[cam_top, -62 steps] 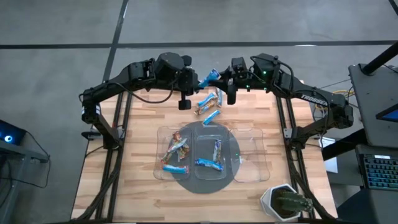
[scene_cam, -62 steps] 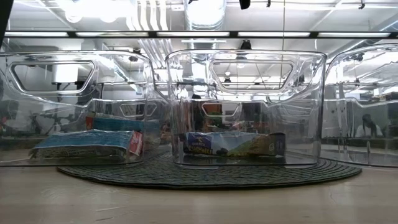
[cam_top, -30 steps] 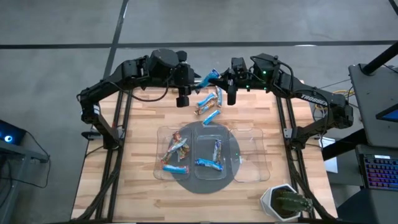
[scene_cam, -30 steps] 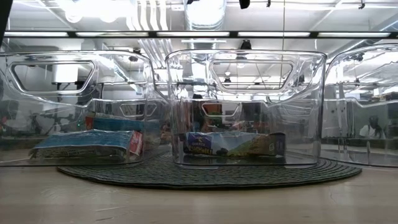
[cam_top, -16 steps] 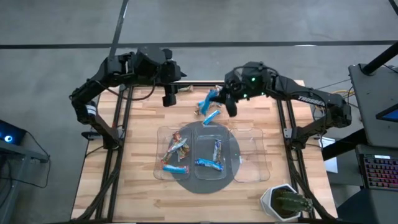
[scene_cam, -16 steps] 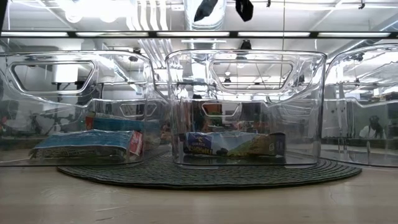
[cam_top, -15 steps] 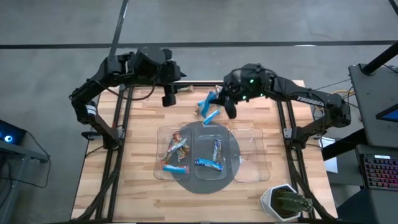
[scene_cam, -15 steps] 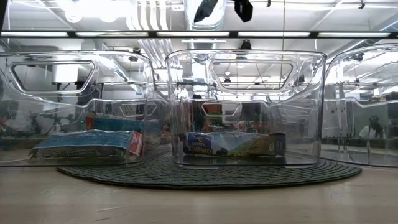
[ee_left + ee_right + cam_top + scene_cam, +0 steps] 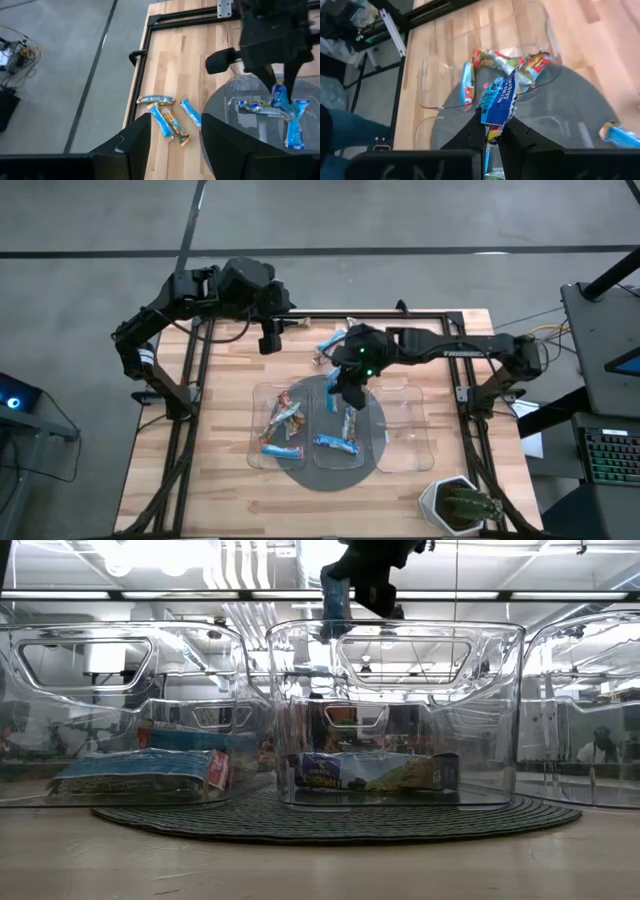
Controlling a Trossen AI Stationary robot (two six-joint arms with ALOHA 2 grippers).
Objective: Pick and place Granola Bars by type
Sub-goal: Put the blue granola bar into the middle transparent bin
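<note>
Carrying a blue granola bar [image 9: 498, 106] pinched by one end, my right hand [image 9: 345, 385] hangs over the middle clear tray [image 9: 322, 430], so the wrapper dangles straight down and should drop cleanly between the walls. From the low camera the bar [image 9: 334, 602] sits just above that tray's rim [image 9: 395, 628], not yet inside. I chose this tray because the bars lying in it are blue too [image 9: 337, 443], while the left tray [image 9: 257, 420] holds the red-multicoloured ones [image 9: 283, 416]. The right tray [image 9: 410, 442] looks bare to me, presumably kept for the orange-brown type.

My left hand [image 9: 267, 337] waits over the far side of the worktop [image 9: 225, 380], fingers [image 9: 131, 144] parted around nothing, pulled clear so the arms do not cross. From its wrist camera I see four loose bars [image 9: 169, 120] lying close together on the wood beside the round grey mat [image 9: 330, 476], well apart from the trays; they are next in line.

I judge the release is near: the bar is centred enough that letting go should land it with its kind.
</note>
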